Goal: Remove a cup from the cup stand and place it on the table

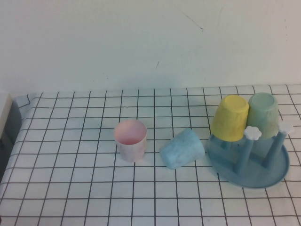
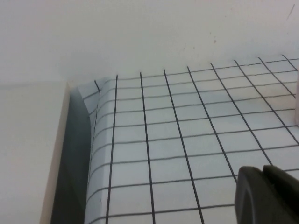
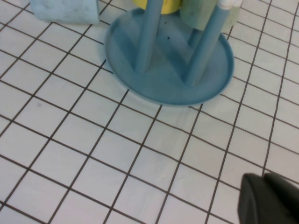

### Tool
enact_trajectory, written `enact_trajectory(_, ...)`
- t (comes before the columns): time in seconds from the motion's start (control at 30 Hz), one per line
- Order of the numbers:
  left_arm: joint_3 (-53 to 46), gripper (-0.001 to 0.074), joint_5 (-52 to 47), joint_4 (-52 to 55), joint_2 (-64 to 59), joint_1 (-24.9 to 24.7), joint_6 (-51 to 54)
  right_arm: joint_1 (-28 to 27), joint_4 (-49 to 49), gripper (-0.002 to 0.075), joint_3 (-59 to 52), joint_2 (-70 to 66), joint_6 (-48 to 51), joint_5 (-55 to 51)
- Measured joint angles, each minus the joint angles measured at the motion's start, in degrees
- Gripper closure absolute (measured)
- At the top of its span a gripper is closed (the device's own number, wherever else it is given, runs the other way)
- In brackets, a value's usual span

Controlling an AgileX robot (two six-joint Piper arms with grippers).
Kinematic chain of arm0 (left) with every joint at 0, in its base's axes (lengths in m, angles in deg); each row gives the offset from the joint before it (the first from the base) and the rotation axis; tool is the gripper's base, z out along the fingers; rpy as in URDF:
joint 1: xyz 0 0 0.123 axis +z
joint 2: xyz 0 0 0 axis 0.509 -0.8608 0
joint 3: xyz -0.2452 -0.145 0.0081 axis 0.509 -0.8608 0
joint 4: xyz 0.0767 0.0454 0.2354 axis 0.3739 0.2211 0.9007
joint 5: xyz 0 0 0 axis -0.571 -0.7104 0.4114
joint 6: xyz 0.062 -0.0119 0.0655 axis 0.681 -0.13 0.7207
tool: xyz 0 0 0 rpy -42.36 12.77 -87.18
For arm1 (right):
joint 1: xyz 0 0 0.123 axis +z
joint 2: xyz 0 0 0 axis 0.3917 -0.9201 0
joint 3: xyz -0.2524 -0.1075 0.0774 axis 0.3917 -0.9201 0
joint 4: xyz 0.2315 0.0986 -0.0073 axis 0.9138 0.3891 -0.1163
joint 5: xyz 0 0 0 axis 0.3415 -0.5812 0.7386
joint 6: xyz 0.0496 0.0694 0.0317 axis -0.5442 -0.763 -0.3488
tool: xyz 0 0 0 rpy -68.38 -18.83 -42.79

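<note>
The pale pink cup (image 1: 130, 140) stands upright, mouth up, on the grid-cloth table (image 1: 70, 188), left of centre. The dusty-blue cup stand (image 1: 277, 170) sits at the right with two free pegs topped by white flower knobs (image 1: 252, 133). In the right wrist view the stand (image 3: 140, 79) lies ahead of my right gripper (image 3: 265, 178), which is shut and empty above bare cloth. My left gripper (image 2: 262, 171) is shut and empty over the table's far left part. Neither gripper shows in the high view.
A light blue cup (image 1: 182, 149) lies on its side between the pink cup and the stand. A yellow cup (image 1: 229, 117) and a pale green cup (image 1: 263, 114) hang upside down on the stand's pegs. The table's left edge (image 2: 91, 154) drops beside a beige board (image 2: 28, 154).
</note>
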Motion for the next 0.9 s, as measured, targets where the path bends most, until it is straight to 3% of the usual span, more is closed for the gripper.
enact_trajectory(0.07,0.0,0.0737,-3.37,5.29,2.44,0.0,-8.03,0.0,0.0,0.0727,0.0,0.0,0.0,0.0)
enact_trajectory(0.2,0.11,0.0737,-8.8,8.8,4.35,0.0,-14.2,0.0,0.0,0.0727,0.0,0.0,0.0,0.0)
enact_trajectory(0.9,0.11,0.0737,-9.05,9.39,4.49,-0.12,-16.63,0.0,0.0,0.0727,0.0,0.0,-0.82,0.0)
